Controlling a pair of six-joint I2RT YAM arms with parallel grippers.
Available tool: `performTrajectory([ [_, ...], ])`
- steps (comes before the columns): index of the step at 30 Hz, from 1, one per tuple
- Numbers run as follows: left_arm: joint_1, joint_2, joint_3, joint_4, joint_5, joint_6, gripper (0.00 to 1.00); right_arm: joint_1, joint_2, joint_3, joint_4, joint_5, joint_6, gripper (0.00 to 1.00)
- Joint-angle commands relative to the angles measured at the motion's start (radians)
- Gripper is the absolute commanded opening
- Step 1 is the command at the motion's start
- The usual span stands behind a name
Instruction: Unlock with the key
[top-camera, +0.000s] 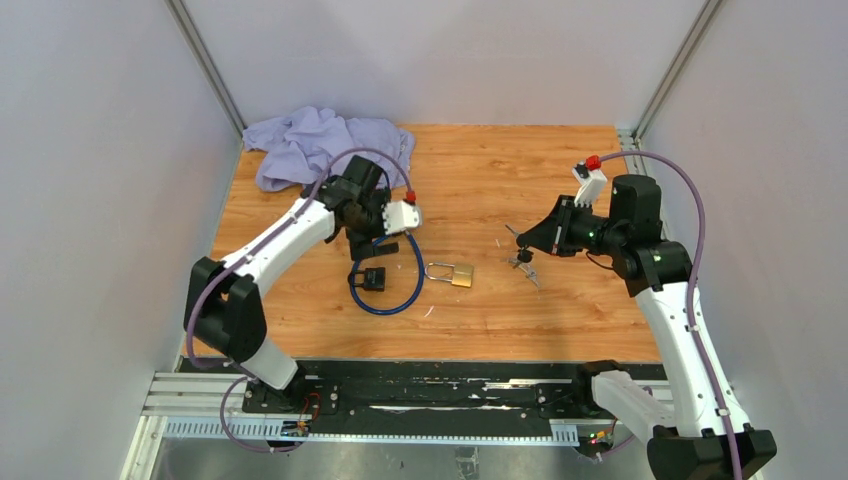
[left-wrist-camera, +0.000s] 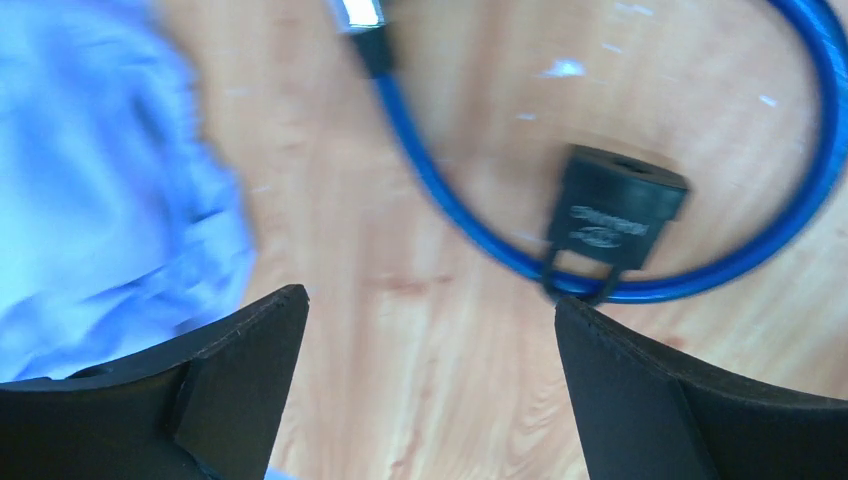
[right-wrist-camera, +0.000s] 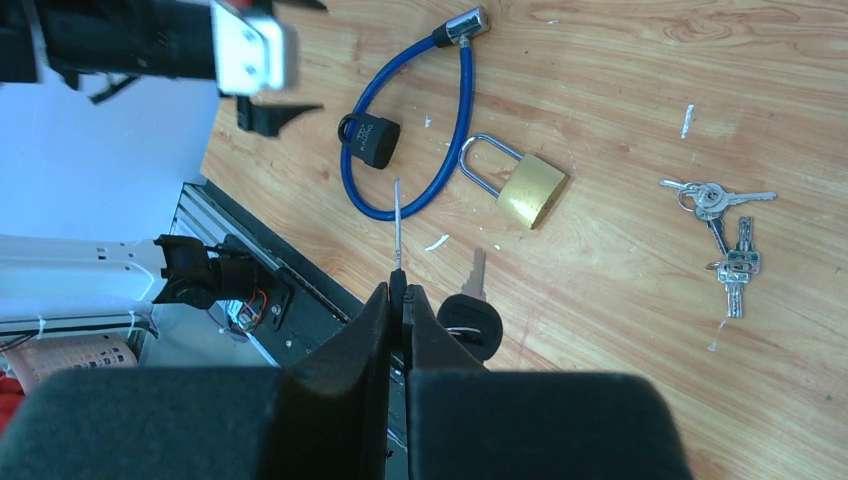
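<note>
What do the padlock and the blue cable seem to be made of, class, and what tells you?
Padlock: the body looks like brass, golden with a satin sheen; the shackle is probably steel, silvery and shiny. Blue cable: likely plastic-sheathed, glossy and evenly coloured.

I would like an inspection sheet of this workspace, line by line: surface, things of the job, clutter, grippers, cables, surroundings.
Surface: wooden table, a few small white specks on it.
Job's things: blue cable lock lies in a loop; brass padlock lies flat beside it; key bunch lies apart from both.
Clutter: crumpled lilac cloth at the far left corner.
Grippers: left gripper is open above the cable lock, holding nothing; right gripper is shut on a key, and a black-headed key hangs beside it.
Cables: one purple cable runs along each arm.
Surroundings: white walls; metal rail at the near edge.
</note>
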Motion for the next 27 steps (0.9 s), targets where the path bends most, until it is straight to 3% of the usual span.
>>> performTrajectory([
  [1,0.014,-0.084,0.142,0.042,-0.199,-0.146,0.98,0.013,-0.006,0.022,-0.011,0.007,-0.009,0.01],
  [3,0.021,-0.112,0.148,0.078,-0.275,-0.146,0.98,0.014,-0.003,0.022,-0.011,0.007,-0.012,0.00],
  [6,0.045,-0.164,0.037,0.194,-0.309,-0.142,0.98,0.014,0.000,0.025,-0.012,0.005,-0.013,0.01],
  [11,0.044,-0.177,-0.134,0.156,-0.147,-0.037,0.98,0.013,0.003,0.027,-0.018,0.012,-0.020,0.01],
  [20,0.043,-0.153,-0.243,0.160,0.019,0.011,1.00,0.014,0.003,0.029,-0.025,0.033,-0.021,0.01],
  [27,0.034,-0.144,-0.315,0.162,0.043,0.055,0.80,0.014,0.006,0.031,-0.026,0.042,-0.024,0.01],
])
